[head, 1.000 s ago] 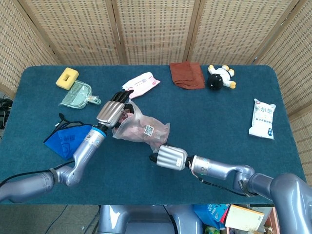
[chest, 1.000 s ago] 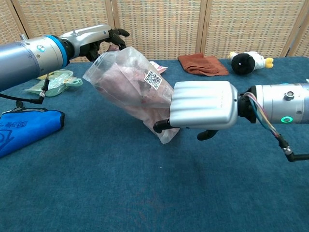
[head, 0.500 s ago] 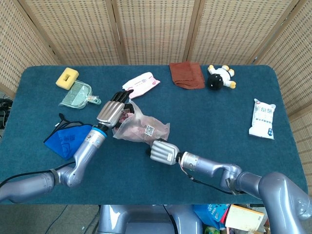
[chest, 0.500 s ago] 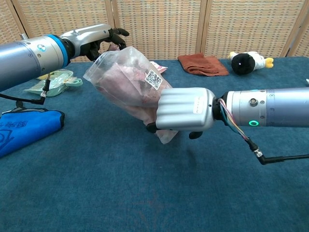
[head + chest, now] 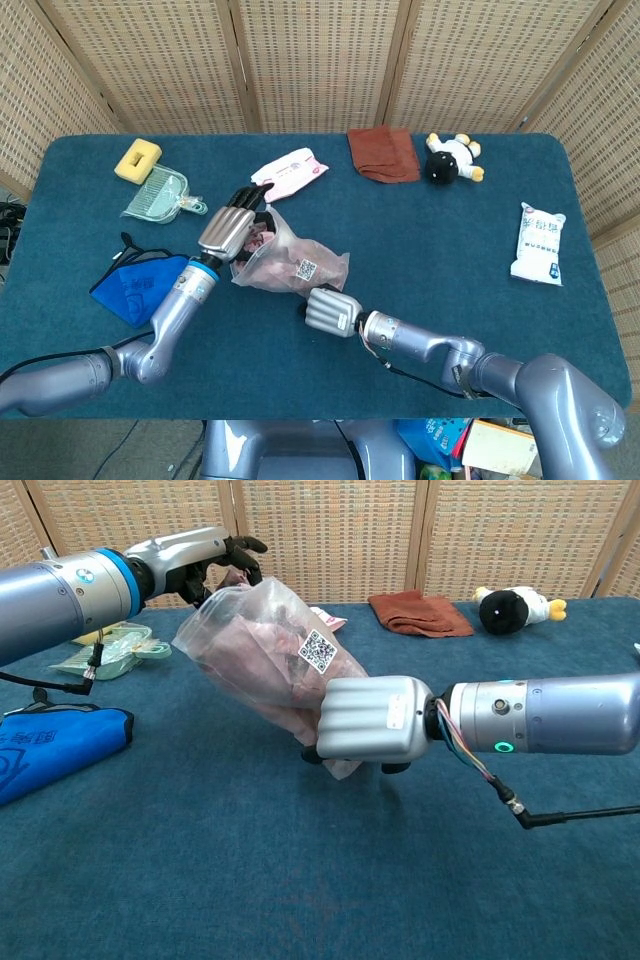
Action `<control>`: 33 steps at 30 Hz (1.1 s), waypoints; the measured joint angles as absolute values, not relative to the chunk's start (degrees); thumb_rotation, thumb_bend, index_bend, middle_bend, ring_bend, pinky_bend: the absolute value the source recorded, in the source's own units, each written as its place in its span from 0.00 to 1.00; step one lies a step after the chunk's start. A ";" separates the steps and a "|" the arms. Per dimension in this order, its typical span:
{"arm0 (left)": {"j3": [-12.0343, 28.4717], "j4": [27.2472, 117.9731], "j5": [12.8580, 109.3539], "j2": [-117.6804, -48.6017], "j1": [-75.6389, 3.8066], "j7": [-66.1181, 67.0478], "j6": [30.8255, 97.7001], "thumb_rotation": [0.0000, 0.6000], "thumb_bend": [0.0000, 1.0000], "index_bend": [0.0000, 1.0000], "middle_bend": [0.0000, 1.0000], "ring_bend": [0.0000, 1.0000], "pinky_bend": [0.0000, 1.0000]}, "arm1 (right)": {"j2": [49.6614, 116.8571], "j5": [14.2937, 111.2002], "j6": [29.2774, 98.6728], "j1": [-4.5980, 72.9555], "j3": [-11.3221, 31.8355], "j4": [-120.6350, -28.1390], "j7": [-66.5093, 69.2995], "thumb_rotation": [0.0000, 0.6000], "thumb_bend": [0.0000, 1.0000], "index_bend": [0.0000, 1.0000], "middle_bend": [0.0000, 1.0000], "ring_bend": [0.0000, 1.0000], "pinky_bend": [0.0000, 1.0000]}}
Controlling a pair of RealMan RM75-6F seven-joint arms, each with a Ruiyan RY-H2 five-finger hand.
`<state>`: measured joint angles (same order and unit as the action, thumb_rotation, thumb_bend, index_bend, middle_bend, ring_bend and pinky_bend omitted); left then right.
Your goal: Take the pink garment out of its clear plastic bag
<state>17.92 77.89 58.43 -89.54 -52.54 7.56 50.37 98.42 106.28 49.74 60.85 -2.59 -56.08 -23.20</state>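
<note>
The clear plastic bag point(image 5: 295, 262) with the pink garment point(image 5: 265, 655) inside lies tilted at the table's middle. My left hand point(image 5: 232, 225) grips the bag's raised upper end, and its dark fingers point(image 5: 235, 552) curl over the mouth. My right hand point(image 5: 328, 310) sits against the bag's lower corner point(image 5: 342, 768), with the back of this hand point(image 5: 370, 720) facing the chest camera. Its fingers are curled under and mostly hidden, so I cannot tell whether they hold the plastic.
A blue pouch point(image 5: 135, 285), a green comb tray point(image 5: 157, 195) and a yellow sponge point(image 5: 137, 158) lie at the left. A pink-white packet point(image 5: 290, 172), brown cloth point(image 5: 383, 153) and plush toy point(image 5: 452, 158) line the back. A white packet point(image 5: 538, 243) lies right.
My right hand has slid left and forward until it meets the bag's lower corner, nudging the bag slightly. The left hand keeps its hold in the same place.
</note>
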 measured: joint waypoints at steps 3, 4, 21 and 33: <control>17.89 77.72 58.38 -89.54 -52.55 7.36 50.28 1.00 0.47 0.75 0.00 0.00 0.00 | 98.93 106.04 49.54 60.93 -2.67 -55.26 -22.87 1.00 0.36 0.40 0.89 0.92 1.00; 17.93 77.68 58.36 -89.54 -52.55 7.17 50.26 1.00 0.47 0.75 0.00 0.00 0.00 | 99.10 105.99 49.52 60.93 -2.75 -55.04 -22.68 1.00 0.39 0.42 0.89 0.92 1.00; 17.83 75.85 58.18 -89.31 -52.41 5.66 49.79 1.00 0.47 0.75 0.00 0.00 0.00 | 101.85 106.71 52.82 60.18 -5.15 -49.37 -18.69 1.00 0.84 0.66 0.90 0.92 1.00; 17.73 75.33 58.59 -89.18 -52.19 4.73 49.91 1.00 0.47 0.76 0.00 0.00 0.00 | 100.68 107.46 54.73 60.28 -6.02 -49.90 -18.25 1.00 0.90 0.69 0.90 0.92 1.00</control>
